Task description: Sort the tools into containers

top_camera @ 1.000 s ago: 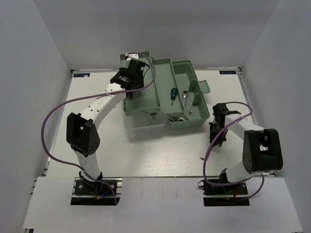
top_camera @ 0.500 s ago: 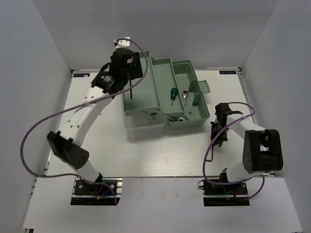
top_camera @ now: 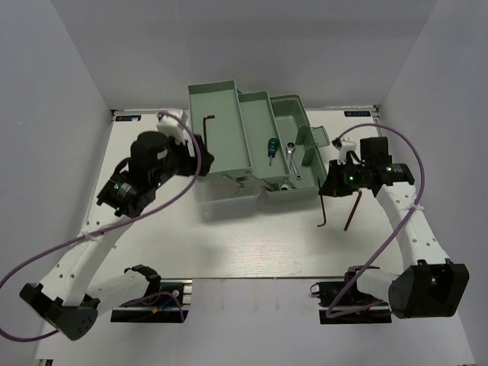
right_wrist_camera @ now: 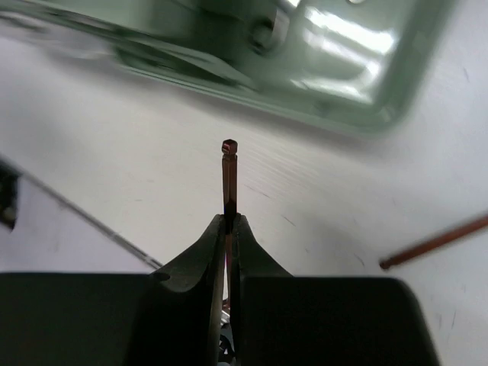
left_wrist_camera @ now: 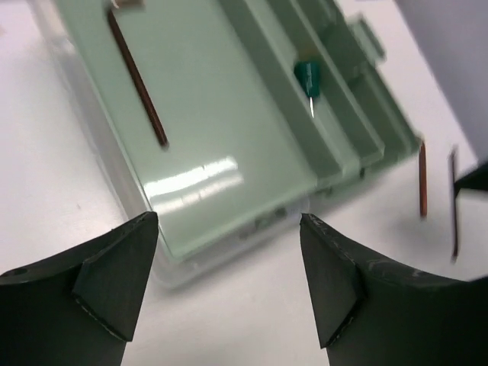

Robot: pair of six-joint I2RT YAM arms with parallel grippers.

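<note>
The mint-green toolbox (top_camera: 229, 164) stands open at the back middle. One thin hex key (top_camera: 209, 134) (left_wrist_camera: 137, 76) lies in its left tray. A green-handled screwdriver (top_camera: 270, 147) (left_wrist_camera: 308, 76) lies in the middle tray and a silver wrench (top_camera: 293, 156) in the right one. My left gripper (top_camera: 200, 162) (left_wrist_camera: 229, 282) hovers open and empty beside the box's near-left corner. My right gripper (top_camera: 329, 187) (right_wrist_camera: 229, 221) is raised right of the box, shut on a dark hex key (top_camera: 324, 210) (right_wrist_camera: 229, 171). Another hex key (top_camera: 351, 212) (right_wrist_camera: 435, 242) lies on the table beside it.
The toolbox lid handle (top_camera: 319, 136) sticks out at the box's right side. White walls enclose the table (top_camera: 252, 244) on the left, back and right. Purple cables loop from both arms over the table.
My left arm drew back from over the left tray and opened wider, leaving the hex key there. My right gripper shut on a hex key and rose.
</note>
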